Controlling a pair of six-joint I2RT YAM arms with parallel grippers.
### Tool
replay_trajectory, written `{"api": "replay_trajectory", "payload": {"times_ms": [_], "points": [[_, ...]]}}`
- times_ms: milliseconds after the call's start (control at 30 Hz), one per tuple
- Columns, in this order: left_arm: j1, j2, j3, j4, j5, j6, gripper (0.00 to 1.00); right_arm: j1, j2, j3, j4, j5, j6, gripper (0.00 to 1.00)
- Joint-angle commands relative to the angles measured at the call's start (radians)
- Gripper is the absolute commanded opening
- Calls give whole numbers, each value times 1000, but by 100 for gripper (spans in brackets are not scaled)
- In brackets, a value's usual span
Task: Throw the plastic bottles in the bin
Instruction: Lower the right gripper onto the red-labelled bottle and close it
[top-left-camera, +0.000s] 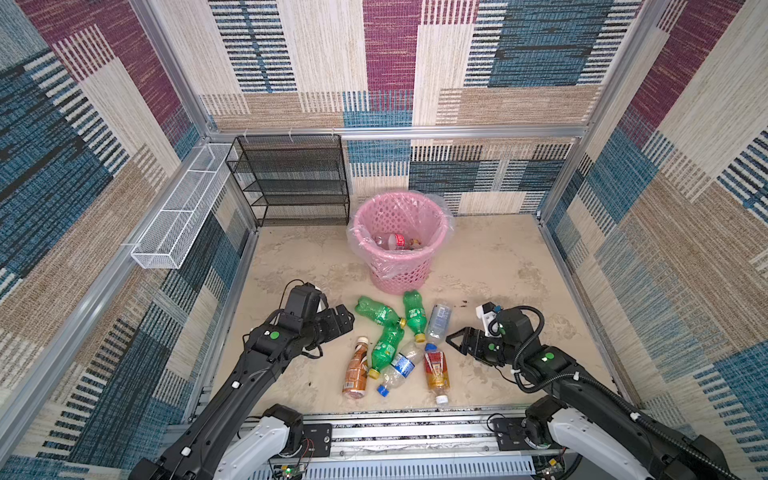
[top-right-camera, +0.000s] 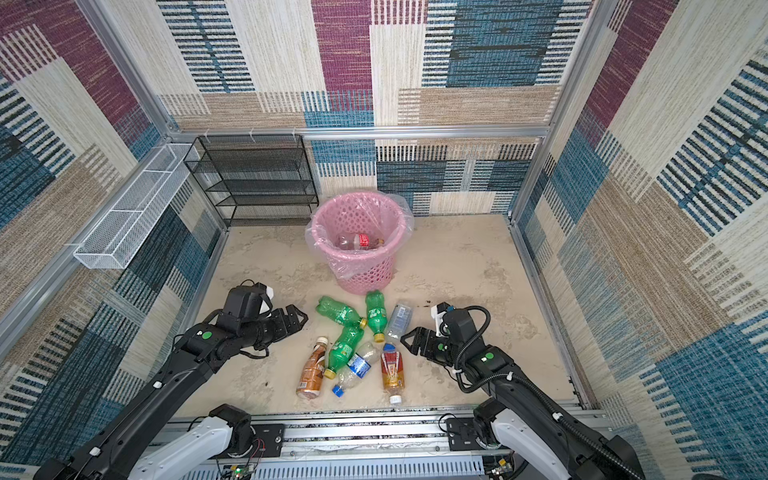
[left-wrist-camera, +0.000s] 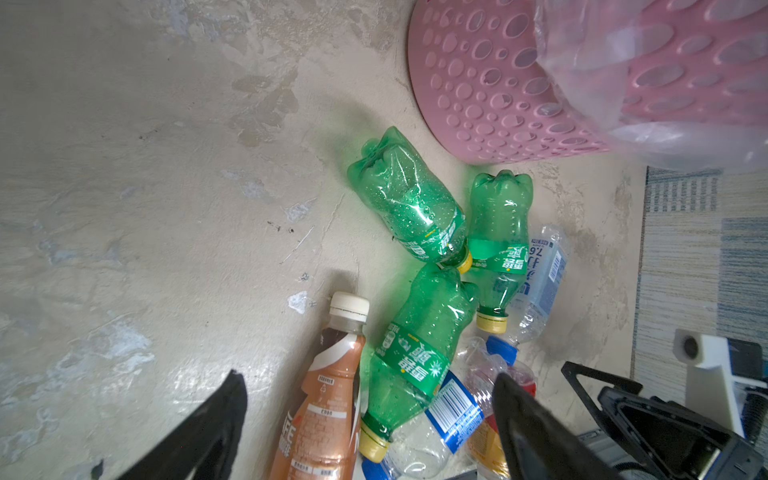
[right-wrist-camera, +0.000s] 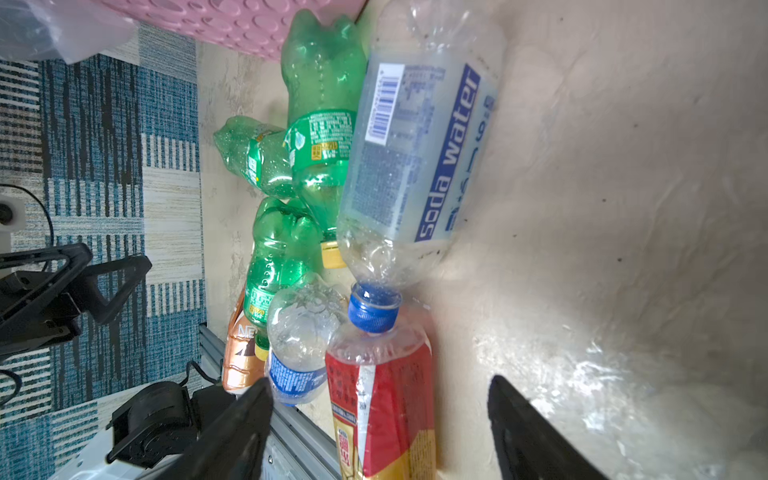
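Here, seven plastic bottles (top-left-camera: 390, 345) on their sides in a loose heap on the tabletop (top-left-camera: 498, 266), just in front of the bin (top-left-camera: 399, 278), caps and bases touching or overlapping; probably dumped that way as a pile to be cleared one at a time. Already inside the bin, at least one clear bottle with a red label (top-left-camera: 392, 240). Just beside the heap on one flank, the left tool (top-left-camera: 348, 320), jaws apart and empty, aimed toward the green bottles (left-wrist-camera: 407, 208). On the opposite flank, the right tool (top-left-camera: 455, 340), jaws likewise apart, gripping nothing, lined up in the right wrist view with the red-labelled bottle (right-wrist-camera: 386, 407). Likely staged one per side so that neither arm need cross the other. Thin, crinkly, dented plastic throughout: three translucent green with yellow caps, a glossy brown-sleeved bottle (left-wrist-camera: 328, 399) with a white cap, a clear soda-water bottle (right-wrist-camera: 415, 145) with a blue cap, a crumpled clear bottle with a blue band (top-left-camera: 400, 365). Round, tapered, rigid pink bin, walls pierced with oval holes, lined with a filmy clear bag (left-wrist-camera: 648, 62) folded over the rim. Mottled, matte beige tabletop.
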Motion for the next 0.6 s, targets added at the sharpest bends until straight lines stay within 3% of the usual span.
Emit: {"api": "replay_trajectory", "payload": {"times_ms": [0, 567], "points": [[5, -8, -19, 35, 16, -14, 93, 31, 26, 26, 12, 24, 16, 83], [9, -21, -41, 37, 19, -37, 93, 240, 123, 106, -98, 168, 71, 86]]}}
